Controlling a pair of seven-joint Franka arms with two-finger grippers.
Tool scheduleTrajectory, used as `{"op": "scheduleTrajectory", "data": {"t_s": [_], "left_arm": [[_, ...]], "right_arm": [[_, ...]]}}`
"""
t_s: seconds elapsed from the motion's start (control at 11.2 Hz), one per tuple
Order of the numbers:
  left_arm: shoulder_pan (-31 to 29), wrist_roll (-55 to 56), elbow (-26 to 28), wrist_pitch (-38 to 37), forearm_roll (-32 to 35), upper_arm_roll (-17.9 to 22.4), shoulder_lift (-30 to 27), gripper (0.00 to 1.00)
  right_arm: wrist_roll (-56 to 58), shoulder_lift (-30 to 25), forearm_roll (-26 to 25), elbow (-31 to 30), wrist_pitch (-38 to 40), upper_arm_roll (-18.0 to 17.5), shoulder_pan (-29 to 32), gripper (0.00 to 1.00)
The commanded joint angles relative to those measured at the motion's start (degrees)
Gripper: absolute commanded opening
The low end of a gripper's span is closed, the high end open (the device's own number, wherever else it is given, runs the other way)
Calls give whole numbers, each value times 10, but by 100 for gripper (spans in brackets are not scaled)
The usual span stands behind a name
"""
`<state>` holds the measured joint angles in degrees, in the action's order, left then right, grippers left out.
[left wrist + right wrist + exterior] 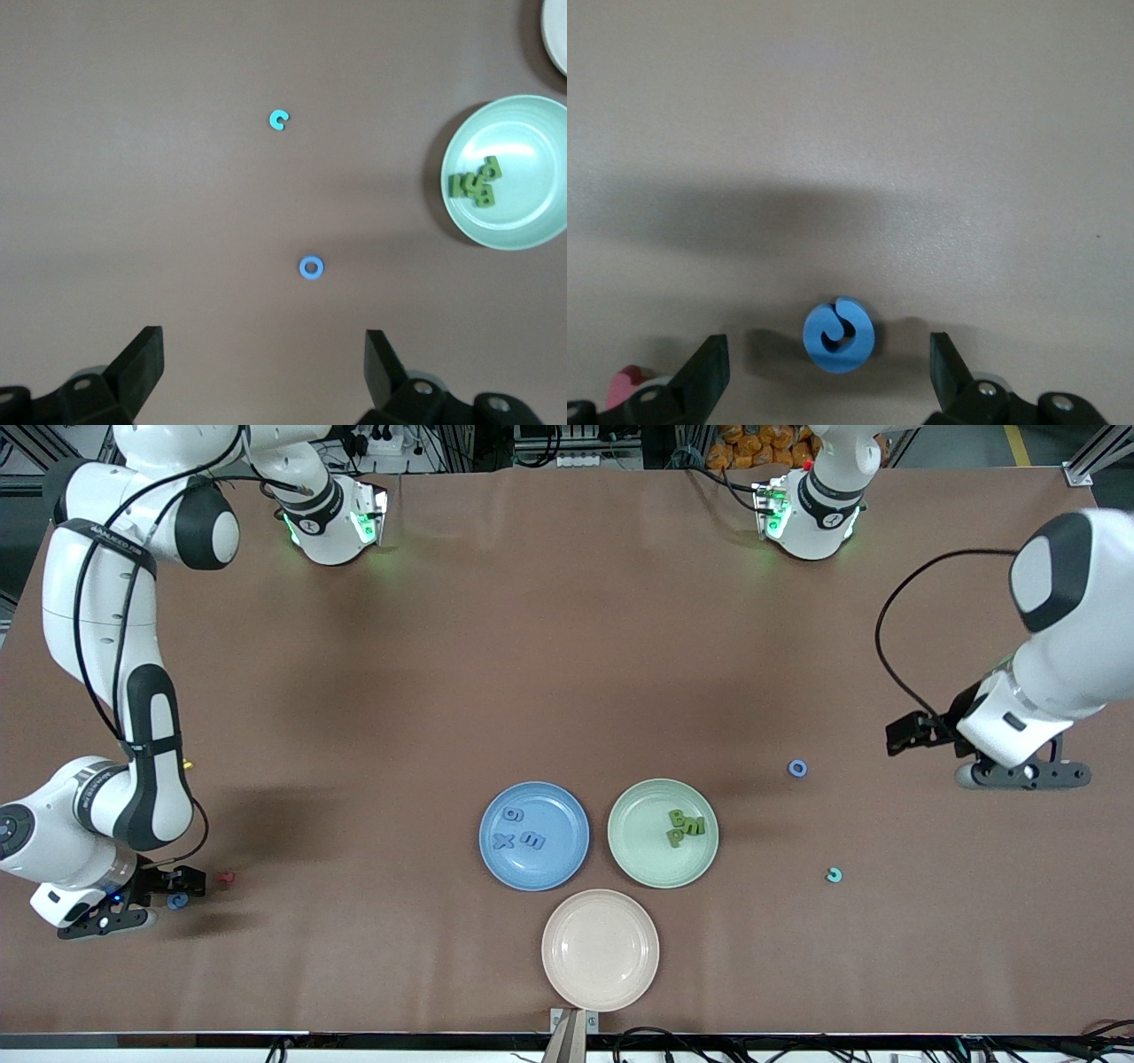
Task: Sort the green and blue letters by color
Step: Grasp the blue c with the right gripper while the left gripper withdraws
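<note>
- Three plates near the front camera: blue plate [534, 836] with three blue letters [523, 836] in it, green plate [663, 833] beside it with a clump of green letters [685, 826], pink plate [600, 950] nearest the camera with nothing in it. Looks like color-matched drop spots.
- Still loose on the table: blue ring letter [797, 768] and teal C-shaped letter [834, 875] toward the left arm's end, plus a round blue letter [838, 335] toward the right arm's end.
- Right gripper [168, 899] down low over that round blue letter, jaws spread wide either side, nothing pinched. Probably lining up a grab.
- Small red letter [226, 879] right next to it, not part of the job, easy to bump.
- Left gripper [1023, 774] hanging wide open and empty, well apart from the ring letter, drawing back quickly.
</note>
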<state>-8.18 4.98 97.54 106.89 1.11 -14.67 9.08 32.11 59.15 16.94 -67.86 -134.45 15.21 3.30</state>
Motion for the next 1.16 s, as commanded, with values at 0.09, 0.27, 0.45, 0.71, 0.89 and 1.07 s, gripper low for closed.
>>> {"op": "scheduleTrajectory", "data": {"t_s": [0.09,0.27,0.45,0.71,0.89,1.07], "left_arm": [[41,5,-89,-152,-12,35,-28,100],[65,5,-118,-199,-12,56,-38,100],[70,3,-139,-235,-12,60,-46,100],[76,2,-139,-261,-11,61,-60,100],[76,3,-136,-261,-11,62,-61,100],[73,3,-137,-260,-10,62,-60,100]], "right_arm": [[1,21,-4,24,-8,-16,14,100],[1,22,-5,24,-11,-19,18,100],[1,22,-4,23,-11,-20,18,100],[1,22,-2,23,-10,-25,19,0],[2,21,-2,23,-9,-26,22,0],[1,17,-2,24,-2,-28,22,0]]}}
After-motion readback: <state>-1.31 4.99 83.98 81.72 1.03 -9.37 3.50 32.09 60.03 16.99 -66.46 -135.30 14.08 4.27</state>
